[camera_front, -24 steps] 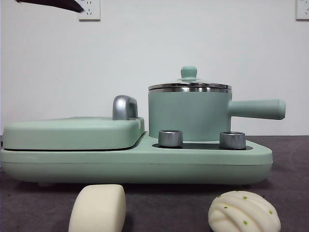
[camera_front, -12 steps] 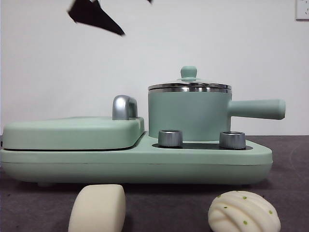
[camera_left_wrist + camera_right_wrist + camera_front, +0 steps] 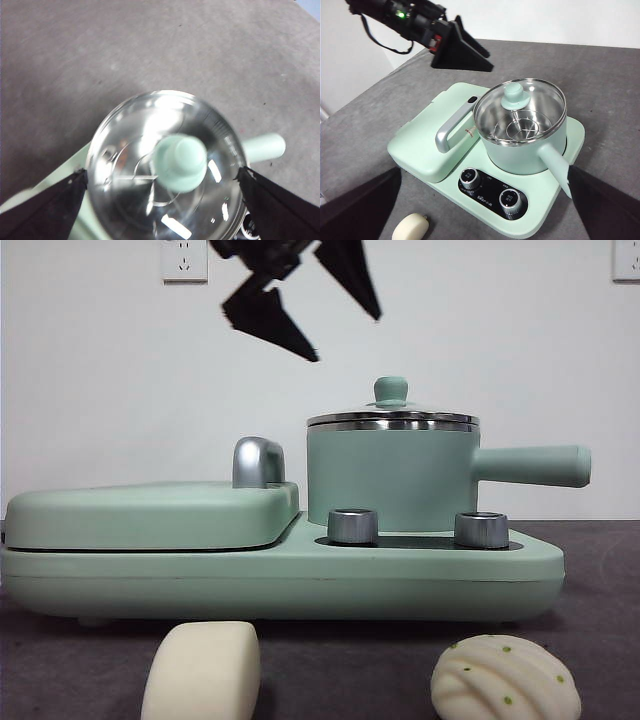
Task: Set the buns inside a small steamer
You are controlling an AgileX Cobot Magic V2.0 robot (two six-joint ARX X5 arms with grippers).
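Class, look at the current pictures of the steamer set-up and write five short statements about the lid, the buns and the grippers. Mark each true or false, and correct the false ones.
1. The glass lid is on the small steamer. True.
2. The smooth bun lies inside the steamer. False: it lies on the table in front of the appliance.
3. The left gripper is above the lid, open. True.
4. The left gripper grips the lid's green knob. False: its jaws are spread wide and apart from it.
5. The pleated bun has green specks. True.
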